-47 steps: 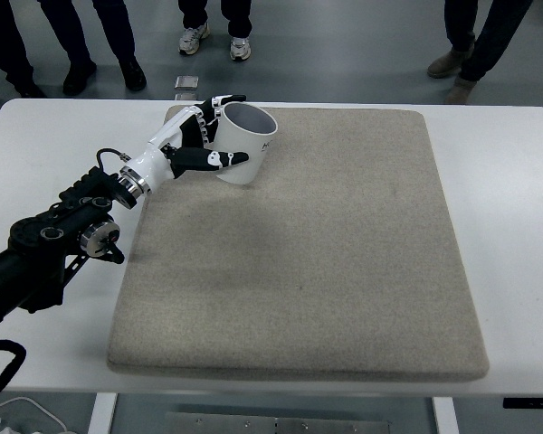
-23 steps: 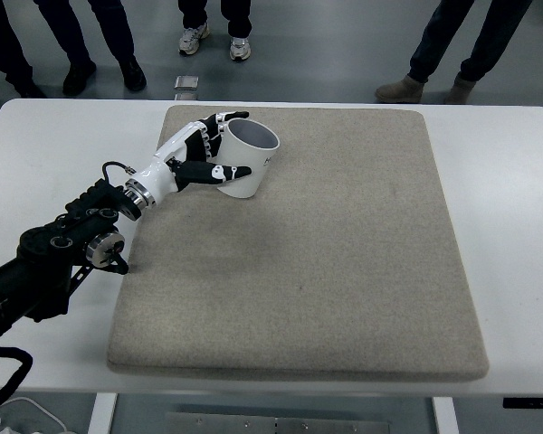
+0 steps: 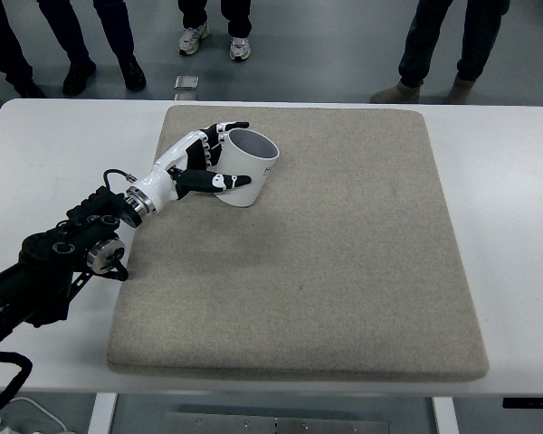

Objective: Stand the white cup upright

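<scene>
One arm, the left, reached in over the mat (image 3: 308,262), its hand (image 3: 196,165) wrapped around the cup (image 3: 244,167) with the thumb along the near wall and the other fingers (image 3: 224,127) curled over the far side. Beige and felt-like, the mat covered most of the white table (image 3: 63,145), and beyond the table's far edge lay a grey floor with several people's legs and a small flat object (image 3: 185,84). White, with faint dark print on its side, the cup sat near the mat's far left corner, tilted with its open mouth facing up and to the right.
</scene>
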### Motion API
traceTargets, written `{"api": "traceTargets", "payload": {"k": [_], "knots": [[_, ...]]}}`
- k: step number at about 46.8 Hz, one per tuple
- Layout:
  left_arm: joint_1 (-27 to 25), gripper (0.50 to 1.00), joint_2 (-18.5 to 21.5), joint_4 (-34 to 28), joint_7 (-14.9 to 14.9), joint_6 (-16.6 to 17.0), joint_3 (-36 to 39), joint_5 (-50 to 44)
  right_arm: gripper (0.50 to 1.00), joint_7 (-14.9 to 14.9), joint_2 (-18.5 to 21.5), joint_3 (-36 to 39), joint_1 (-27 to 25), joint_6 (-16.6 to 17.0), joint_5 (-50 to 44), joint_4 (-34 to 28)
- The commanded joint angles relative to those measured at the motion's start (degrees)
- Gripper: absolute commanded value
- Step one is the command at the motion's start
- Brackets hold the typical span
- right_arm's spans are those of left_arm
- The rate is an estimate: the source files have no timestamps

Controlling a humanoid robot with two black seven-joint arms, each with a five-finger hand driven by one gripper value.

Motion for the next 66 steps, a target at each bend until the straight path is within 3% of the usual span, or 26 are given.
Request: {"api": "traceTargets", "payload": {"k": [1, 13, 24, 29, 32, 36, 41, 66], "knots": [[0.02, 0.596, -0.2, 0.19, 0.0, 0.06, -0.03, 0.0, 0.93, 0.0, 0.0, 0.0, 0.0, 0.02, 0.0, 0.0], [0.02, 0.615, -0.38, 1.42, 0.0, 0.06, -0.03, 0.0, 0.93, 0.0, 0.0, 0.0, 0.0, -0.07, 0.0, 0.0], [0.02, 0.696, -0.38, 1.33, 0.0, 1.56, -0.03, -0.09, 0.93, 0.0, 0.0, 0.0, 0.0, 0.02, 0.0, 0.0], [0.02, 0.76, -0.38, 1.15, 0.0, 1.56, -0.03, -0.44, 0.93, 0.0, 0.0, 0.0, 0.0, -0.06, 0.0, 0.0], [0.02, 0.861, -0.38, 1.07, 0.0, 1.56, -0.11, -0.62, 0.93, 0.0, 0.0, 0.0, 0.09, 0.02, 0.0, 0.0], [0.02, 0.9, -0.47, 0.89, 0.0, 1.56, -0.2, -0.79, 0.93, 0.0, 0.0, 0.0, 0.09, 0.02, 0.0, 0.0], [0.02, 0.99, -0.47, 0.71, 0.0, 1.47, -0.64, -0.79, 0.93, 0.0, 0.0, 0.0, 0.09, 0.02, 0.0, 0.0], [0.02, 0.994, -0.38, 0.28, 0.0, 0.77, -0.99, -0.88, 0.93, 0.0, 0.0, 0.0, 0.0, -0.06, 0.0, 0.0]]}}
